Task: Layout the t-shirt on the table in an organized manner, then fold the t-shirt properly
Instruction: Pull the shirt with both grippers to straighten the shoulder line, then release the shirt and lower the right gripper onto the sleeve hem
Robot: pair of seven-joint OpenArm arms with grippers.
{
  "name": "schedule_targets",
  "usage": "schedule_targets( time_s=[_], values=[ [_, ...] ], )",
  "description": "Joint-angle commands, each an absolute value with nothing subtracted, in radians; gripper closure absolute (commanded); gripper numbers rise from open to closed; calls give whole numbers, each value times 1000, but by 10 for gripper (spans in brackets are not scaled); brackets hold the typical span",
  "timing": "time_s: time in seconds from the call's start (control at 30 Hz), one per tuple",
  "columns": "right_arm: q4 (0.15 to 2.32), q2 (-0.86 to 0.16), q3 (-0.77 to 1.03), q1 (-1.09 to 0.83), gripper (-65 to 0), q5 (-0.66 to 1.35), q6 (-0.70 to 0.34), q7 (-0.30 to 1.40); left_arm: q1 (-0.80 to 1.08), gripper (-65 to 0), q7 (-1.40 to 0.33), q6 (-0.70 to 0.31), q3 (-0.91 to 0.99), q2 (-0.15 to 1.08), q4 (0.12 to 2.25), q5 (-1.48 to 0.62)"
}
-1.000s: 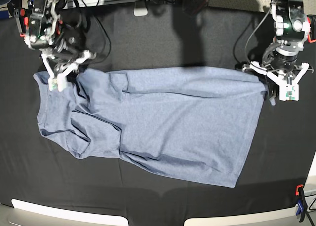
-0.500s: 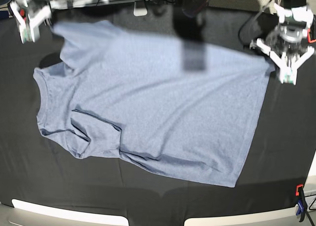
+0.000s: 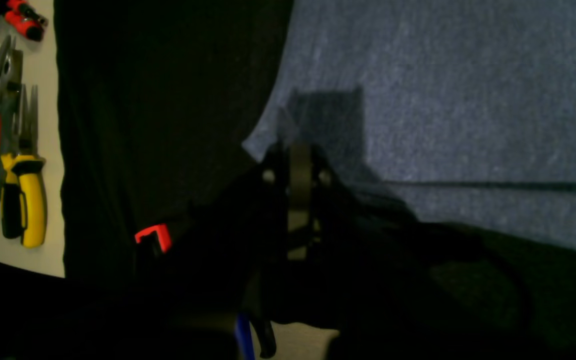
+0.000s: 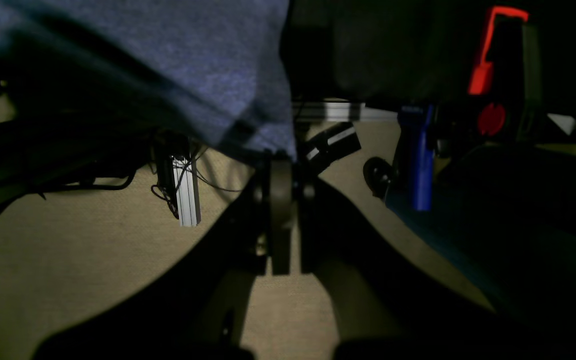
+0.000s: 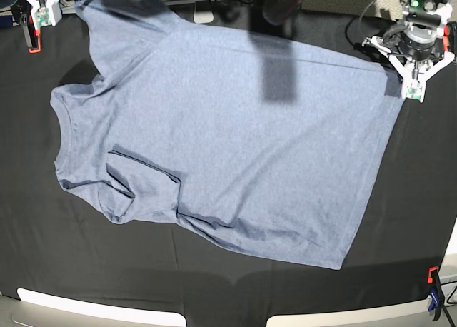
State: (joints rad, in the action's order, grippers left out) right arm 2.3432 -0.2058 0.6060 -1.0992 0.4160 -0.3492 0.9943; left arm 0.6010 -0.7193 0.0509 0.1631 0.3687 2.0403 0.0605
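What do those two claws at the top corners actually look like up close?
Each is a white, forked plastic frame. The left gripper has a small green-marked tip, a black body with a green light, and black cables. The right gripper shows the same white frame and green-marked tip.

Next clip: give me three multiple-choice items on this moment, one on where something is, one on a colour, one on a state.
1. Where does the right gripper hold the t-shirt?
A. a far corner of it
B. the near hem
C. the middle of the chest
2. What colour is the table covering?
A. white
B. black
C. green
3. How do the left gripper jaws stand?
A. wide open
B. shut on the t-shirt
C. out of view

Key: 1 A, base view shows fabric drawn to it at the table's far edge. 2 B, dark cloth surrounds the shirt. 3 B, left wrist view shows them pinching a corner.
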Motion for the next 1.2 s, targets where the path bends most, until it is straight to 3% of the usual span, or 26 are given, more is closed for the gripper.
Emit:
schedule_targets(
  time_s=[0.0,0.17,0.2,0.3,0.37,0.63,0.83,1.03,1.17],
  values=[
    [2356,-213,615,-1114,0,404,-352,992,604,0,-712,63,170,381,2059,79],
    [2356,-213,615,-1114,-206,404,-353,992,604,0,-719,63,170,381,2060,144],
    [2356,-214,615,-1114,-226,404,-353,992,604,-27,-719,63,170,381,2060,157],
    [2356,-216,615,-1113,-232,404,-353,991,600,-252,-718,63,170,381,2060,157],
    [2356,-217,615,-1110,-232,403,-353,987,598,-337,-718,63,170,381,2060,157],
    [2356,-293,615,-1086,-232,401,-352,876,587,-346,-707,62,170,383,2060,155],
    [2356,-362,615,-900,-231,401,-352,842,527,-346,-680,-65,170,383,2060,-18],
    [2356,-426,596,-698,-231,393,-430,799,447,-345,-651,-76,170,383,2059,-58],
    [2263,-488,483,-584,-231,321,-449,743,408,-345,-650,-76,170,383,2059,-95]
  ],
)
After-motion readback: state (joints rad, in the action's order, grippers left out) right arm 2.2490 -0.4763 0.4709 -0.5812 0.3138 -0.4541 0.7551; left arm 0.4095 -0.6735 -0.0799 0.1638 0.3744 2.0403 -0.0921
